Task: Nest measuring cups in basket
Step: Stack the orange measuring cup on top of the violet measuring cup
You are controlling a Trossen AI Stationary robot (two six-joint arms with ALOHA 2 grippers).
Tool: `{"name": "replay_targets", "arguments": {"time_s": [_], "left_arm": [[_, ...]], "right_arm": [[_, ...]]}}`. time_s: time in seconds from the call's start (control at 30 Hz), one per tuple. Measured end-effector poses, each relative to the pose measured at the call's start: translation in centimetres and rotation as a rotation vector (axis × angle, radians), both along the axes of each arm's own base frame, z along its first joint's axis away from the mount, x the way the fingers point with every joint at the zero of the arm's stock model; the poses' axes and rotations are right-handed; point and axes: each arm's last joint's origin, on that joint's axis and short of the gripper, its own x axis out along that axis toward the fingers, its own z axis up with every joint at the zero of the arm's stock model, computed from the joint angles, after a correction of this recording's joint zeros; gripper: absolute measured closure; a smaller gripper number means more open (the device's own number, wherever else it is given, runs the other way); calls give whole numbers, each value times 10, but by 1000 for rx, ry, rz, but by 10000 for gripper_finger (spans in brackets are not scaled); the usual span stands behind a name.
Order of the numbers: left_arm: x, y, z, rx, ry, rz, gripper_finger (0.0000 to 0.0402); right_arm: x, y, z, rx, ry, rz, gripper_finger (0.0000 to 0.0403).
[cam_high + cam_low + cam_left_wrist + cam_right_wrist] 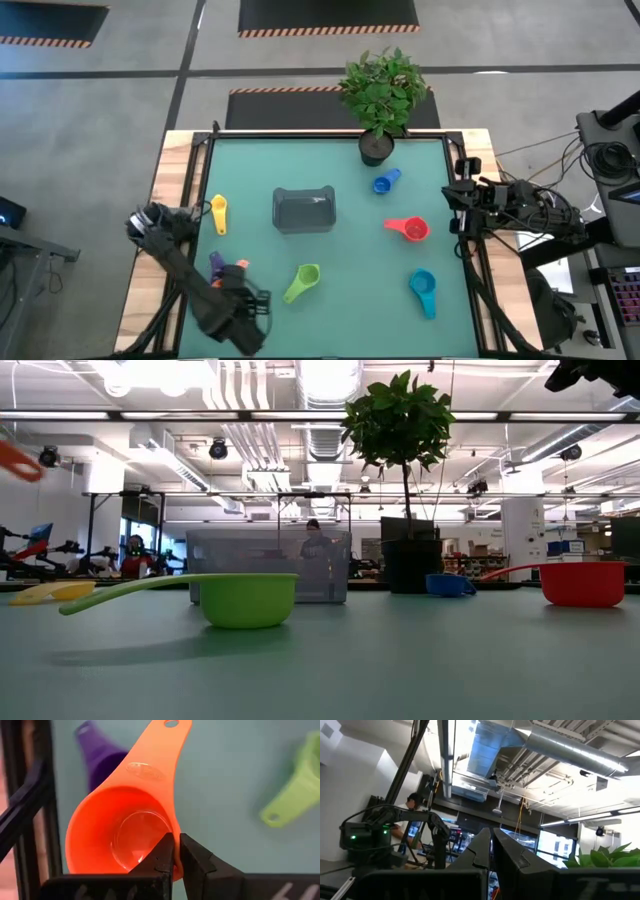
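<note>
Lying outside basket: measuring cups

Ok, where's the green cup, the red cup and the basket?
green cup (307,276), high view, on its bowl.
red cup (416,230), high view, on its bowl.
basket (304,211), high view, on its floor.

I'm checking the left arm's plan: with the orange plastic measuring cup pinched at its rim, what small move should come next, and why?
Probably set it down by the purple cup. The left gripper is shut on the rim of the orange plastic measuring cup, near the purple cup, and the basket looks empty. The right gripper waits shut at the table's edge.
</note>
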Motion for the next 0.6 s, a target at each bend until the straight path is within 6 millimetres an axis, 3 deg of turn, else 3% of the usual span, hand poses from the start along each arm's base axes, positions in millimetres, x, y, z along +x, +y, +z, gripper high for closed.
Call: {"name": "replay_targets", "arguments": {"time_s": [0.07, 0.6], "left_arm": [[-8, -1, -3, -5, 29, 7, 399], [-14, 11, -42, 143, 117, -18, 398]], "right_arm": [[0, 0, 0, -1, 0, 0, 394], [1, 0, -2, 2, 19, 0, 394]]}}
